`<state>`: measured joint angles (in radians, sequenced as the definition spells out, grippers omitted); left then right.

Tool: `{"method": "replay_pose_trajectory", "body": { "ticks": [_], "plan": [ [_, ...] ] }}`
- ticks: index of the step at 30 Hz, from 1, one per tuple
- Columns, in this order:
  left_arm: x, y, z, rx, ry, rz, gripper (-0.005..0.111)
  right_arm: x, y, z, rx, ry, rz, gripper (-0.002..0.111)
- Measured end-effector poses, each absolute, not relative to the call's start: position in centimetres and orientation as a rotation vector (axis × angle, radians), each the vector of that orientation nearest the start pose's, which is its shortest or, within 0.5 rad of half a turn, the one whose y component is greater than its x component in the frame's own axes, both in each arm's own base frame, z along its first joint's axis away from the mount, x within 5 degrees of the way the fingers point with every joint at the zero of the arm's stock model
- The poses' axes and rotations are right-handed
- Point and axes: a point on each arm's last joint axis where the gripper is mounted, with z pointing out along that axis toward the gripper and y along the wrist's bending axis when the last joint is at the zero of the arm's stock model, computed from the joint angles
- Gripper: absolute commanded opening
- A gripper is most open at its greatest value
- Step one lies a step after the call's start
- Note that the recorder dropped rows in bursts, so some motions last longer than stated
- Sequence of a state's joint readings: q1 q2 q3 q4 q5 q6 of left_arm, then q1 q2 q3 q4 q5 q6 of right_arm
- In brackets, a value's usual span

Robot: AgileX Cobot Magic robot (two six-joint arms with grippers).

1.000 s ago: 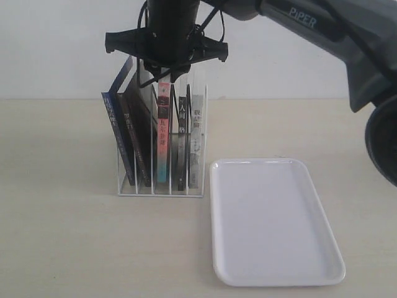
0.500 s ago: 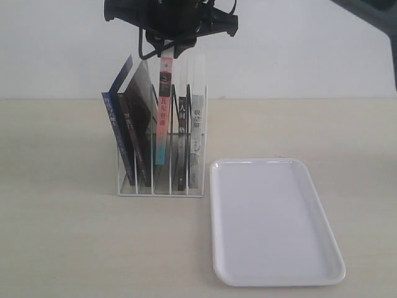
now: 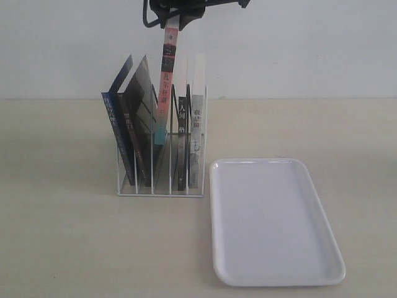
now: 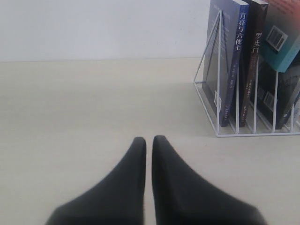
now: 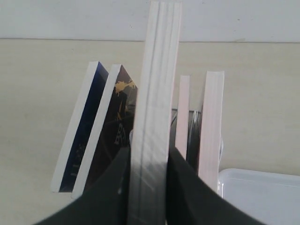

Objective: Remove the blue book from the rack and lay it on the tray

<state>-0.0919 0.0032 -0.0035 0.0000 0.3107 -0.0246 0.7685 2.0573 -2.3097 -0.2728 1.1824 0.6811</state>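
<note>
In the exterior view, the right gripper (image 3: 172, 18) is seen at 12 o'clock above the rack (image 3: 160, 194). It is clamped on the red-and-teal-spined book (image 3: 164, 87), which hangs with its low end between the wires. This is not the book asked for. The blue book (image 3: 116, 133) is leaned in the end slot at 9 o'clock. The tray (image 3: 273, 223) is laid just beside the rack at 4 o'clock.

In the left wrist view, the left gripper (image 4: 149, 145) is held nearly together on nothing, above the table (image 4: 70, 117).

In the right wrist view, the blue book's top edge is shown free. The book is judged thin, light, a bit bendy and smooth. It is best pinched at the top by the spine. The table is flat and pale, and a plain white wall (image 3: 310, 49) is seen behind.
</note>
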Motion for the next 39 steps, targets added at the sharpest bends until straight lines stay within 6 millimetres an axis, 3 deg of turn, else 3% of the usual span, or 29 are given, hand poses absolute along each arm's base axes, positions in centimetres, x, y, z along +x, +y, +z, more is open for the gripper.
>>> {"method": "replay_pose_trajectory", "body": {
  "ticks": [17,31,39],
  "plan": [
    [5.4,-0.5,18.6,0.060,1.794,-0.083,0.004,33.0,28.7,42.1,-0.110,2.342,0.368,0.000],
    [5.4,-0.5,18.6,0.060,1.794,-0.083,0.004,33.0,28.7,42.0,-0.116,2.345,0.363,0.000],
    [5.4,-0.5,18.6,0.060,1.794,-0.083,0.004,34.0,29.8,39.8,-0.131,2.389,0.337,0.000]
  ]
}}
